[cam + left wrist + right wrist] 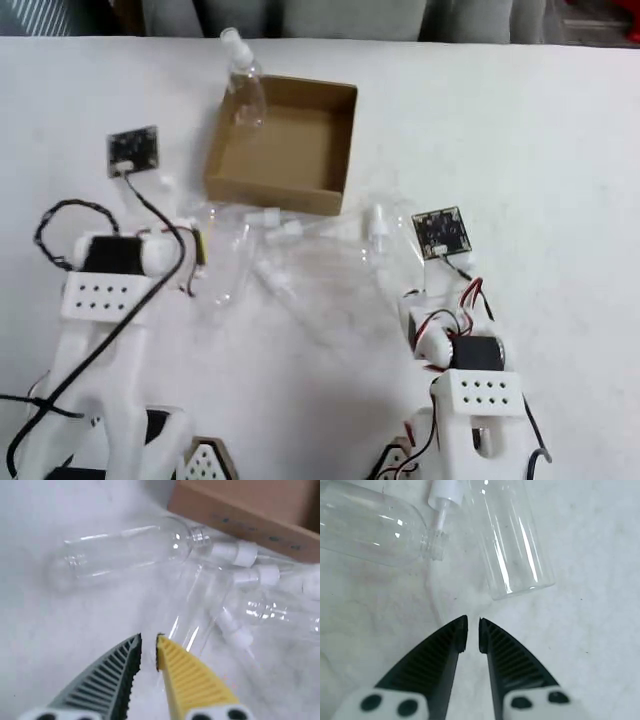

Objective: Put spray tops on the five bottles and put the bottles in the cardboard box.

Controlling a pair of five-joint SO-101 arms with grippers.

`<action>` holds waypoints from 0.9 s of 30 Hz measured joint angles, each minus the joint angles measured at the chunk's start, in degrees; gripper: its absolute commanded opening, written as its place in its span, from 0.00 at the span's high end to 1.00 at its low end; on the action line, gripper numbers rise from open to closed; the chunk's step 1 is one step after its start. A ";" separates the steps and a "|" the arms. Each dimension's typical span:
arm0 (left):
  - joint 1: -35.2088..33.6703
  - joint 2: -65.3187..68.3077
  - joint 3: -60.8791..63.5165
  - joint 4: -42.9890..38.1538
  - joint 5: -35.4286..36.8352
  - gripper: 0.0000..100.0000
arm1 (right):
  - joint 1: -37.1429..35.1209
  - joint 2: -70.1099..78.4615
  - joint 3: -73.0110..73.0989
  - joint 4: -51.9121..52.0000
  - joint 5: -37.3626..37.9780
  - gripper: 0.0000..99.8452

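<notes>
The cardboard box [272, 190] sits open near the middle of the table [540, 150] and holds no bottle flat on its floor. One capped bottle [245, 85] leans over the box's far left corner with its spray top outside the rim, so at best it is half delivered. The other bottles lie on their sides just in front of the box in a loose cluster; being clear plastic, they are hard to count. At least two are bare-necked: an open bottle [125, 552] near the left gripper [149, 650], and another bottle [370, 527] with a loose spray top [445, 500] beside its mouth. More loose tops [266, 217] lie close to the box's front wall. Both the left gripper and the right gripper [473, 630] have their jaws almost together and hold nothing. By this reading the task is early, with most capping and boxing left.
</notes>
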State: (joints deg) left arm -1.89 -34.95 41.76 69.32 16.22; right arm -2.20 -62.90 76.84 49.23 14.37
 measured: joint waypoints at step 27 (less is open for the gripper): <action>20.84 18.20 2.02 -7.03 1.14 0.98 | 0.00 0.00 0.00 0.00 0.00 0.98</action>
State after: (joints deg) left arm 18.95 -16.75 43.78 62.29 17.36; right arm -2.20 -62.90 76.84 49.23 14.37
